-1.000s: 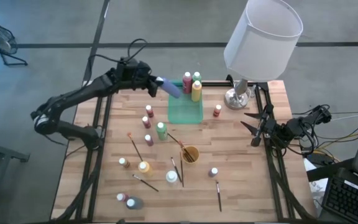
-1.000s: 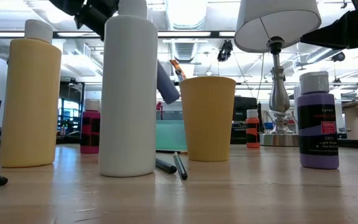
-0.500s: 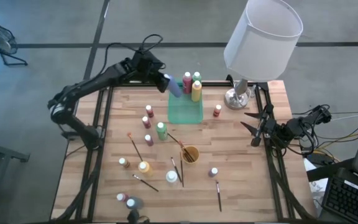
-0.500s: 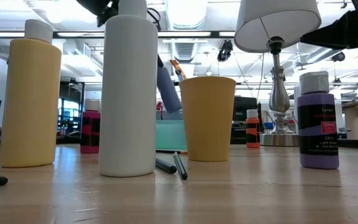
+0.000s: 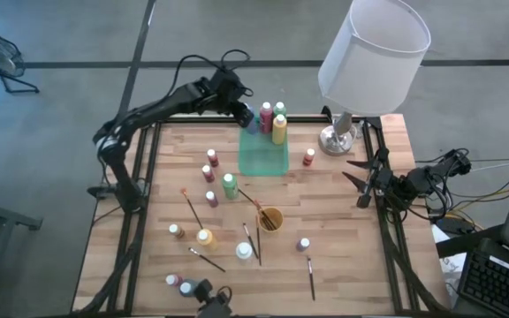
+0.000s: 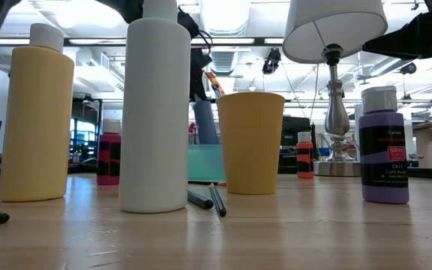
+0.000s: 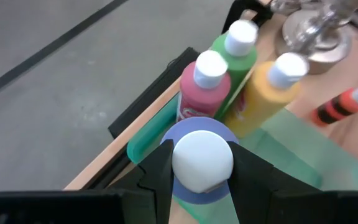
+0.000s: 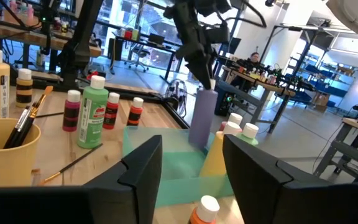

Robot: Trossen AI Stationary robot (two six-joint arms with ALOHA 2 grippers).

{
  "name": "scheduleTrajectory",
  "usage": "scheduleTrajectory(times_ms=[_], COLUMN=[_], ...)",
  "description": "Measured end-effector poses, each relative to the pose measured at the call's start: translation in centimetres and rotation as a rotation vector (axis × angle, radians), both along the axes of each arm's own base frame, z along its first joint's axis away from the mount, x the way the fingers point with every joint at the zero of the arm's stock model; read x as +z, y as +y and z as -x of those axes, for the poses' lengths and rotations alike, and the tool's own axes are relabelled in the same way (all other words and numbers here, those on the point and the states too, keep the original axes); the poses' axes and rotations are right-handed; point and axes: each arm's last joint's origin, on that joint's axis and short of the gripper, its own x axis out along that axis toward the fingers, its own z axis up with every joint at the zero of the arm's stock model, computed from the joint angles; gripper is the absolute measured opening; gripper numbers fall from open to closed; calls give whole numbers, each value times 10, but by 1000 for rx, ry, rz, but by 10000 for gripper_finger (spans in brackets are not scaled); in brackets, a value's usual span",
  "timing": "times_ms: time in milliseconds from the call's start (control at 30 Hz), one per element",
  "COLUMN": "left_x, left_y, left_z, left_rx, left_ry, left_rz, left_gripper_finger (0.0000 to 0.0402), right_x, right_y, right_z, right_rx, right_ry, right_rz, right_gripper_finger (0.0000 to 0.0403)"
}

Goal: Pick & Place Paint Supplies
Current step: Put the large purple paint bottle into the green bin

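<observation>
High view: purple bottle going into tray
Left fingers grasp it; three bottles in, many left on worktop

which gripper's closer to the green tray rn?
Left. The left gripper is over the green tray's far corner, shut on a purple bottle. The right gripper waits open near the table's right edge.

Blue bottle body hidden under own cap; lamp cropped
</observation>
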Motion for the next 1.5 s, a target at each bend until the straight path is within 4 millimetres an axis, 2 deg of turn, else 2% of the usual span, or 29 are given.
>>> scheduleTrajectory(times_ms=[333, 1067, 1333, 1500], left_x=[-19, -39, -47, -48], left_y=[13, 25, 28, 30], left_z=[-13, -28, -32, -35], left_rx=[37, 57, 76, 71], left_ry=[60, 73, 91, 66], left_rz=[-27, -47, -57, -66], left_gripper_finger=[126, 126, 126, 137], right_x=[0, 0, 0, 0], right_y=[0, 0, 0, 0], right_z=[0, 0, 0, 0], right_rx=[0, 0, 0, 0], right_ry=[0, 0, 0, 0], right_rz=[0, 0, 0, 0], right_gripper_finger=[132, 60, 47, 55])
